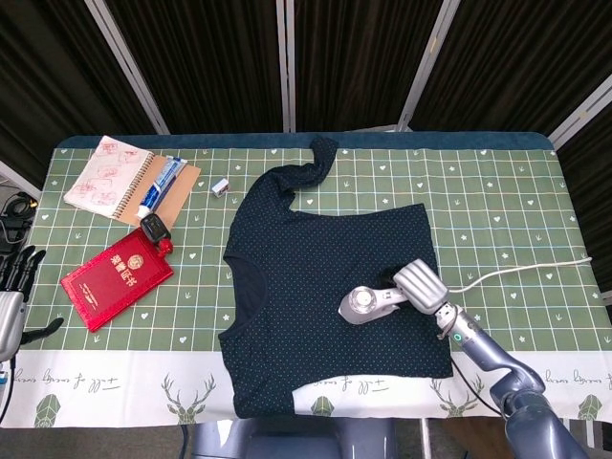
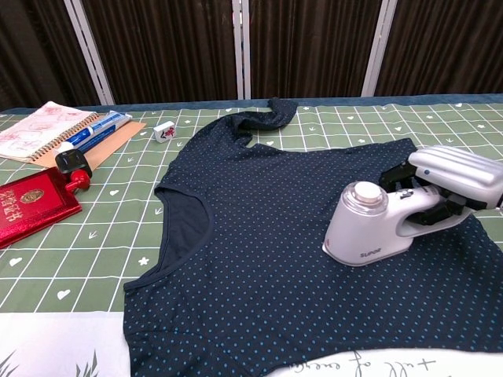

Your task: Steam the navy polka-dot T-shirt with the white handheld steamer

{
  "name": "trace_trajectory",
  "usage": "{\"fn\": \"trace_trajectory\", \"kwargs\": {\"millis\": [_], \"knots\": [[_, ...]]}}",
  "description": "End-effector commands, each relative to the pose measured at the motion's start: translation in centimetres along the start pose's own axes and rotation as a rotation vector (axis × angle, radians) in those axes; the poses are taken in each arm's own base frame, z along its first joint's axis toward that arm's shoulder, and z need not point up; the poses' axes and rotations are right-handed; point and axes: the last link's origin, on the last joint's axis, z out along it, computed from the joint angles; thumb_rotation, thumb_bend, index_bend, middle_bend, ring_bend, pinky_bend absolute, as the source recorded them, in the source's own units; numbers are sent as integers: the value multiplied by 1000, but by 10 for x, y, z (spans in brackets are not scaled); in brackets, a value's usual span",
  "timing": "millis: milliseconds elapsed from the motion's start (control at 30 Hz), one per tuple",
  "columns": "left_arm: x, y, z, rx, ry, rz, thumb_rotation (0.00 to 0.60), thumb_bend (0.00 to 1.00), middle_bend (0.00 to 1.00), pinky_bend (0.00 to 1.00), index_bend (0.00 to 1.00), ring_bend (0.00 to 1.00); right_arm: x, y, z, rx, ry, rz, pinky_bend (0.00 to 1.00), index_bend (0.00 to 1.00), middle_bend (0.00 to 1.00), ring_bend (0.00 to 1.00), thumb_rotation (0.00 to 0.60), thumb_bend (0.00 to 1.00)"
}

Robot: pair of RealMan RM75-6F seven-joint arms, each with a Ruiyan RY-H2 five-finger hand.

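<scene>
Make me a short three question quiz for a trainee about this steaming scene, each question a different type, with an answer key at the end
1. True or false: the right hand grips the white handheld steamer while it rests on the navy polka-dot T-shirt.
2. Multiple choice: what lies nearest the red booklet? A) black stamp B) mahjong tile C) steamer cord
3. Fill in: the toothpaste tube lies beside the spiral ____.

Key: 1 true; 2 A; 3 notebook. The left hand holds nothing at the table edge.
</scene>
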Motion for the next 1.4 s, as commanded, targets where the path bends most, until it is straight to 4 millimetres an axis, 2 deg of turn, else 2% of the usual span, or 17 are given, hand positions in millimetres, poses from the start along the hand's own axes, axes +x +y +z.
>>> {"fn": "trace_trajectory", "kwargs": {"millis": [33,333,467,733,833,1133,1300,1400], "knots": [[0,0,0,-1,-1,1,600,0,0,0,0,0,-3,-9,5,28,7,15,966,779,662,680,600,703],[0,0,0,-1,-3,-1,600,0,0,0,0,0,-12,-39,22,119,27,39,967,779,662,681,600,707],[0,-1,0,0,-2,-2,600,0,0,0,0,0,-17,-60,32,175,49,46,967,779,662,681,600,705],[1,-2,0,2,0,-6,600,0,0,0,0,0,-24,-75,37,214,47,10,966,779,662,680,600,696],[1,-3,0,4,1,-7,600,0,0,0,0,0,-24,-67,33,190,37,-4,966,779,662,680,600,696],[0,-1,0,2,-3,0,600,0,0,0,0,0,-9,-21,5,84,0,-63,966,779,662,680,600,692],[-1,0,0,-1,-4,3,600,0,0,0,0,0,3,13,-19,-23,-19,-107,966,779,662,680,600,686],[-1,0,0,-2,-4,4,600,0,0,0,0,0,6,20,-23,-44,-24,-117,966,779,662,680,600,686]]}}
